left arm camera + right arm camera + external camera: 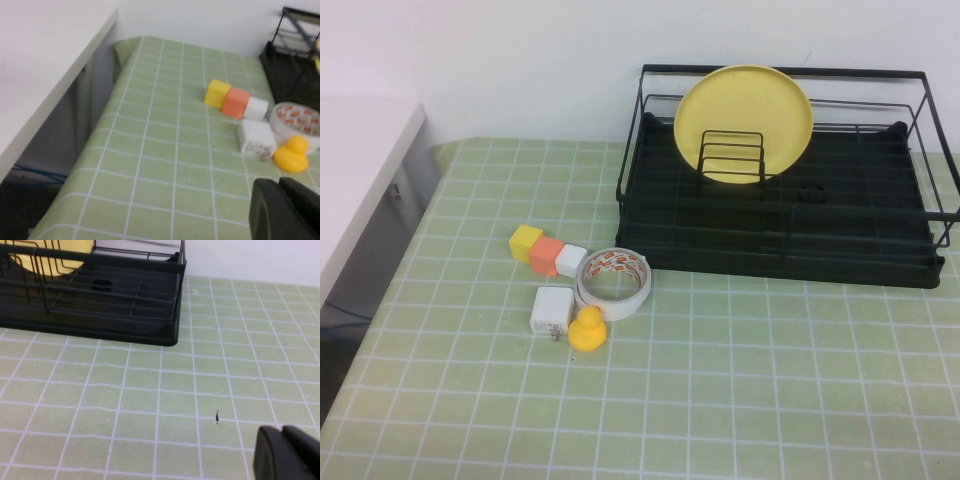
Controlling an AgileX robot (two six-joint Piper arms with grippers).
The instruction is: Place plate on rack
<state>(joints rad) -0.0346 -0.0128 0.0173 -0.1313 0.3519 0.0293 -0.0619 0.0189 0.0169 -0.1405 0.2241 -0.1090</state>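
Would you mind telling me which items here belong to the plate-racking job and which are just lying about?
Job items:
- plate, upright in the rack's dividers
- rack
- left gripper and right gripper, both well above the table, away from the rack

Lying about:
- yellow block, orange block, white block
- tape roll
- white charger
- yellow duck

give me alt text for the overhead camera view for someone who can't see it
A round pale-yellow plastic plate stands upright in the small wire dividers of a large black wire dish rack on a green checked tablecloth. Neither the left gripper nor the right gripper appears in this view.
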